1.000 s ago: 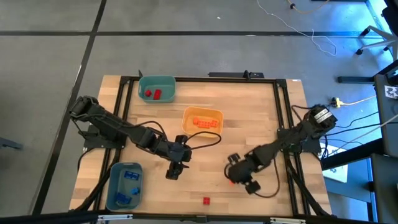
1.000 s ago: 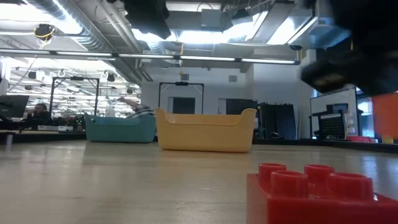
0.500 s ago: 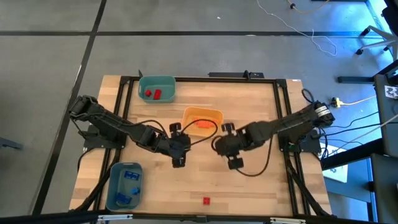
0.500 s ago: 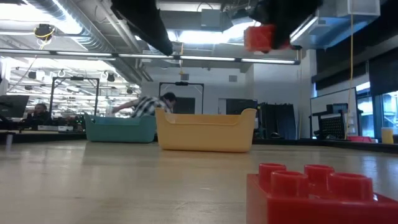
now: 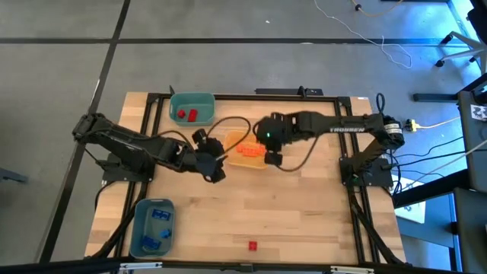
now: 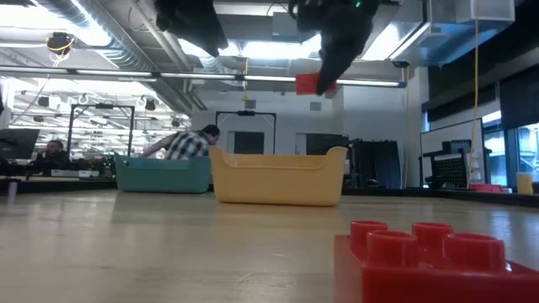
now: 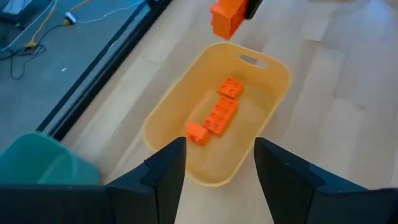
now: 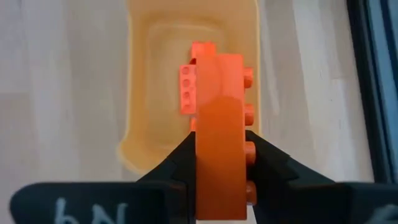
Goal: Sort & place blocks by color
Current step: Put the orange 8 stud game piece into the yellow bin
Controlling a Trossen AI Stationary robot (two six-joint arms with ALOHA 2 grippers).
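My right gripper (image 5: 271, 154) hangs over the yellow-orange bin (image 5: 236, 138), shut on an orange block (image 8: 219, 155), which also shows high in the low view as the orange block (image 6: 309, 82). Three orange blocks (image 7: 219, 115) lie on that bin's floor. My left gripper (image 7: 214, 180) stands open and holds nothing, just left of the bin and pointing at it. Red blocks (image 5: 186, 115) lie in the teal bin (image 5: 192, 97), blue blocks (image 5: 158, 228) in the blue bin (image 5: 140, 221). One red block (image 5: 252, 245) rests flat on the table near its front edge. My right gripper pinches the orange block between its two fingers (image 8: 175, 163), one on each of its broad sides (image 8: 211, 163). The fingers slant down from the table's right side. The block is lifted clear above the yellow-orange bin, its studs (image 8: 249, 115) turned sideways.
The three bins stand apart: teal at the far left, yellow-orange in the middle, blue at the near left. A dark frame (image 5: 346, 152) edges the wooden table. A person (image 6: 181, 143) moves in the room behind the table.
My right gripper has risen from the table's near right part and swung toward the far edge, carrying the orange block over the yellow-orange bin. My left gripper has risen a little, gone toward the far edge and turned toward that bin.
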